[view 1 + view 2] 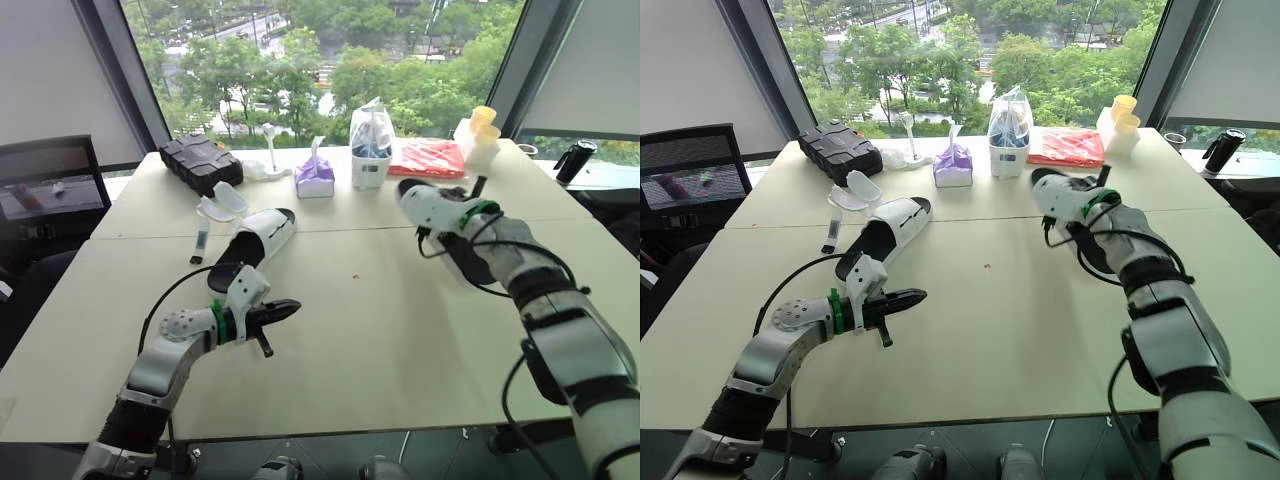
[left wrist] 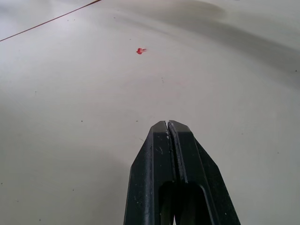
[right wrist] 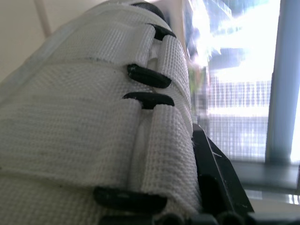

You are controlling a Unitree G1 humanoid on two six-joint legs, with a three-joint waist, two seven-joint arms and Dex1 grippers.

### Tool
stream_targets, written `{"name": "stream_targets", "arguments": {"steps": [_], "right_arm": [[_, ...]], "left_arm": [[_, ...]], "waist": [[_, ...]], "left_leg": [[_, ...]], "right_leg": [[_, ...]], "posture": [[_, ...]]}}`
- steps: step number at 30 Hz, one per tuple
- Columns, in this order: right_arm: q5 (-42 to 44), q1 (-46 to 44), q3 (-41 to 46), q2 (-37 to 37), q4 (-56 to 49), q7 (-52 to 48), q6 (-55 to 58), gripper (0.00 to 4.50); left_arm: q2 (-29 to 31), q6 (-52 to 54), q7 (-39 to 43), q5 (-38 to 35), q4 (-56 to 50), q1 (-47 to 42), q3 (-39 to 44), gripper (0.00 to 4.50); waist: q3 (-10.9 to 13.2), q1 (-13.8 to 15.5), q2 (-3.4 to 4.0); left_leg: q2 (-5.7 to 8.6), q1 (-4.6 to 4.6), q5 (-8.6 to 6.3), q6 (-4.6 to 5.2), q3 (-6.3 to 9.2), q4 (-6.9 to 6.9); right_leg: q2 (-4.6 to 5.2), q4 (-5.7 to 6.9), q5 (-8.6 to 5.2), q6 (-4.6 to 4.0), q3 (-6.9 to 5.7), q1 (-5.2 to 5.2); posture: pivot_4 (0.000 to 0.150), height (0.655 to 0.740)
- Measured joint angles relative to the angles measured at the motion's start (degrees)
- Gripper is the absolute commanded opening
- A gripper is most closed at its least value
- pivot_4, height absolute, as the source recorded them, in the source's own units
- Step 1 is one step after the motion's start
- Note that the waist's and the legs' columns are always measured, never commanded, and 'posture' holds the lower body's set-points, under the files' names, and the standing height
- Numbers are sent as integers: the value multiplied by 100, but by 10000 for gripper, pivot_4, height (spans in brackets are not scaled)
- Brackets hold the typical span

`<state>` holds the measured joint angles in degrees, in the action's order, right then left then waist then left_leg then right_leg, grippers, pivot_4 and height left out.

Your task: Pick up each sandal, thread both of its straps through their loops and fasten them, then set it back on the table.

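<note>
A white sandal with a black footbed (image 1: 255, 245) lies on the table's (image 1: 380, 330) left half, its two straps (image 1: 222, 203) flapped open to the far side. My left gripper (image 1: 290, 308) hovers just in front of it, low over bare tabletop, its fingers (image 2: 154, 159) pressed together on nothing. The second white sandal (image 1: 432, 205) is lifted off the table at the right, with my right gripper (image 1: 462, 218) shut on it. In the right wrist view both of this sandal's straps (image 3: 154, 93) pass through their black loops and lie folded flat beside one finger (image 3: 211, 168).
Along the far edge stand a black case (image 1: 200, 162), a purple tissue pack (image 1: 315, 178), a clear bag (image 1: 370, 145), a red packet (image 1: 430, 157) and yellow cups (image 1: 482, 125). A marker (image 1: 200, 245) lies beside the left sandal. A chair (image 1: 45, 190) stands at the left.
</note>
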<state>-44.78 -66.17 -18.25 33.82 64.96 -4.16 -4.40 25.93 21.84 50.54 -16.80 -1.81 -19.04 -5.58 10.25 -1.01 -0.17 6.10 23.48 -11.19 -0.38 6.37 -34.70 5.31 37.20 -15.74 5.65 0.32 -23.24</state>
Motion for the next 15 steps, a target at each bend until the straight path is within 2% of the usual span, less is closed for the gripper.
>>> {"name": "stream_targets", "arguments": {"steps": [6, 14, 15], "right_arm": [[169, -208, -66, -478, 997, 394, 1124, 867], [274, -240, -346, -528, 1230, 345, 1717, 867], [275, -240, -375, -528, 1251, 334, 1760, 9851]], "left_arm": [[0, 18, -128, 2, -66, -36, 14, 0], [20, 178, -354, 16, -374, -39, -15, 0], [20, 214, -382, 16, -455, -39, -20, 0]], "waist": [[1, 7, 2], [5, -15, 8], [5, -13, 8]], "left_leg": [[3, 1, 24, -39, -4, 49], [2, 0, 26, -39, -9, 51], [2, 0, 26, -38, -9, 51]], "right_leg": [[3, -8, -1, -1, 4, -20], [-11, -1, 0, 0, 11, -24], [-13, 1, 0, -1, 11, -24]], "posture": [[1500, 7400], [1500, 7400], [1500, 7400]]}}
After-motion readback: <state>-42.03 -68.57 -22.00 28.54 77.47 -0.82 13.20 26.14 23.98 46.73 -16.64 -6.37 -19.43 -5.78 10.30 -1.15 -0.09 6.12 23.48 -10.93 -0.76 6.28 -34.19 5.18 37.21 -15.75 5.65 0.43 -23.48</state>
